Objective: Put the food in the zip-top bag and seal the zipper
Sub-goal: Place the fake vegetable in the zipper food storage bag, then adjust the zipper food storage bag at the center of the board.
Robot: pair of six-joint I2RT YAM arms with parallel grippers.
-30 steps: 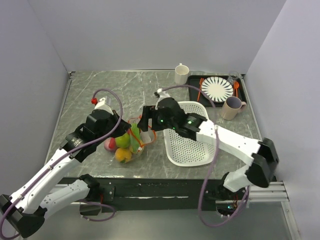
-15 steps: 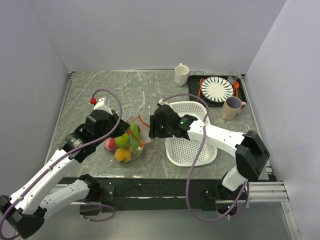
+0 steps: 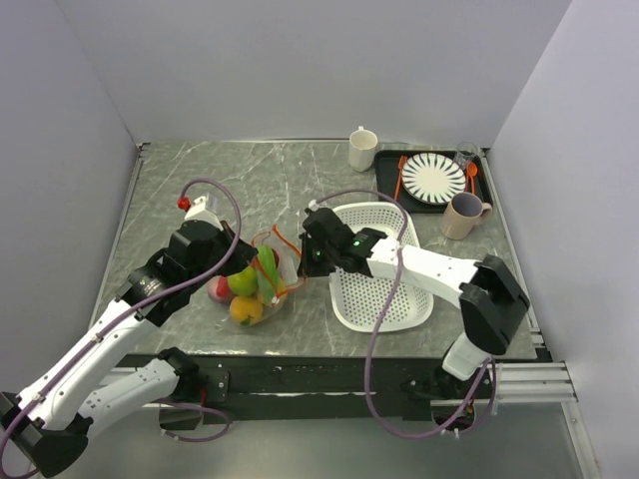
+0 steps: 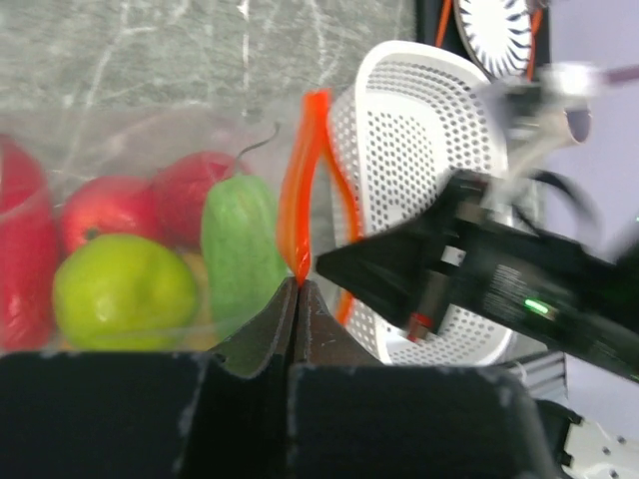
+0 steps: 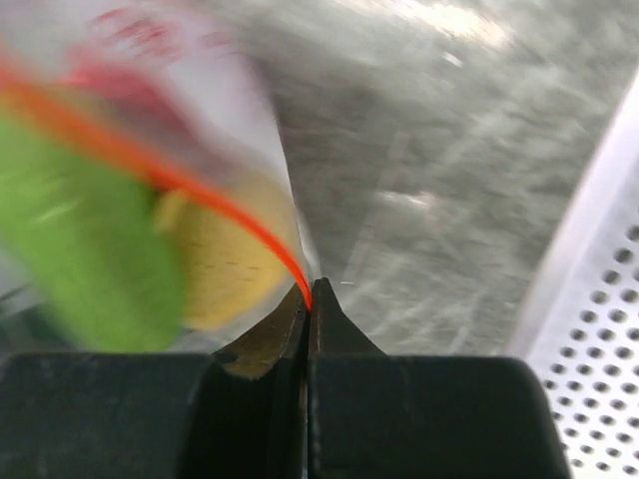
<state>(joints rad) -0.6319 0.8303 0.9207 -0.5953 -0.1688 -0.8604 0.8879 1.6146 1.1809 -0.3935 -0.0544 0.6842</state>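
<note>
Grips the zipper (image 4: 300, 190) in the left end effector (image 4: 297, 284), clenched on the orange-red strip right at the tips. Pinches the same strip in the right end effector (image 5: 311, 299), likewise clamped tight on it. Keeps the zip-top bag (image 3: 262, 274) between both end effectors, on the tabletop (image 3: 230, 180). Shows the food inside: green ball (image 4: 122, 291) and cucumber (image 4: 238, 249) ahead-left of the left end effector, yellow ball (image 5: 235, 264) just ahead-left of the right one. Puts the white basket (image 3: 384, 289) ahead-right of the left end effector.
</note>
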